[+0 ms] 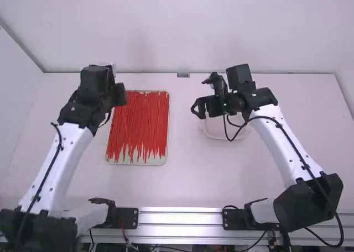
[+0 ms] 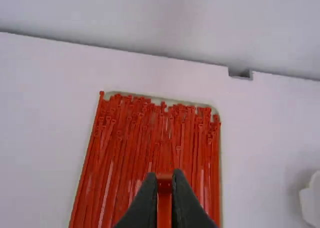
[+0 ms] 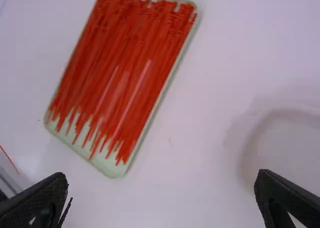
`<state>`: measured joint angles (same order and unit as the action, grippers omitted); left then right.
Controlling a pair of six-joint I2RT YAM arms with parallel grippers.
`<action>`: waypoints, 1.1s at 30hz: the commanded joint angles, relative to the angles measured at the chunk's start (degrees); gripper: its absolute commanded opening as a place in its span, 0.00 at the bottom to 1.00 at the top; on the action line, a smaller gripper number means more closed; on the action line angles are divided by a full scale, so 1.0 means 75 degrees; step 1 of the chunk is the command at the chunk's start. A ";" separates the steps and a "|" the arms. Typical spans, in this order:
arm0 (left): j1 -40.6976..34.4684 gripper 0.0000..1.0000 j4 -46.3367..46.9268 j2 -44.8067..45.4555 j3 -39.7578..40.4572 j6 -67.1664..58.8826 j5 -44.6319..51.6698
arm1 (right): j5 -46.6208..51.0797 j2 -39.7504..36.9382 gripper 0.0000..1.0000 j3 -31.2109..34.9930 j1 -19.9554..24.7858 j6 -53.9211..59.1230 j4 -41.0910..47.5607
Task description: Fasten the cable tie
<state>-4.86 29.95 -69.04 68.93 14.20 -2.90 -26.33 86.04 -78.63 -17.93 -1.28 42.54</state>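
The left gripper [image 2: 164, 180] is over the far left corner of the tray [image 1: 135, 162], near the back of the white table [image 1: 249, 174]. Its two black fingers [image 2: 145, 203] are closed almost together on a single red cable tie [image 2: 164, 204]. The tie sits as a narrow upright strip between them. How far this strip extends below the fingers cannot be seen.

The pile of red cable ties [image 1: 138, 125] lies lengthwise in the pale, round-cornered tray and covers nearly all of its floor. The square heads of the ties are bunched at the far end and their tails are ragged at the near end. The tray sits left of the table's middle.

The right gripper [image 1: 199, 105] is to the right of the tray and well apart from it, pointing toward the left arm. In the right wrist view its fingers [image 3: 37, 198] are spread wide and nothing is between them. Just under and behind this gripper a shallow white container [image 1: 213, 131] rests on the table, and a black cable from the right arm hangs across it.
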 commanded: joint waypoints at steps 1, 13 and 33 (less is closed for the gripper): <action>0.0047 0.02 -0.0207 0.0775 -0.0490 0.0201 0.0507 | -0.0522 0.0012 1.00 -0.0227 -0.0201 0.0050 -0.0172; 0.0044 0.02 -0.1443 0.1795 -0.1259 0.0542 0.2346 | -0.1480 0.0012 1.00 -0.0230 -0.1137 0.0323 -0.1122; -0.1244 0.02 -0.4261 0.0828 -0.1256 0.2372 0.2838 | -0.2911 0.0012 0.80 -0.0227 -0.1317 -0.0618 -0.3040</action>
<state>-13.89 -1.45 -63.00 59.83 28.38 18.87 -47.16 86.04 -78.70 -27.86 -3.92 20.16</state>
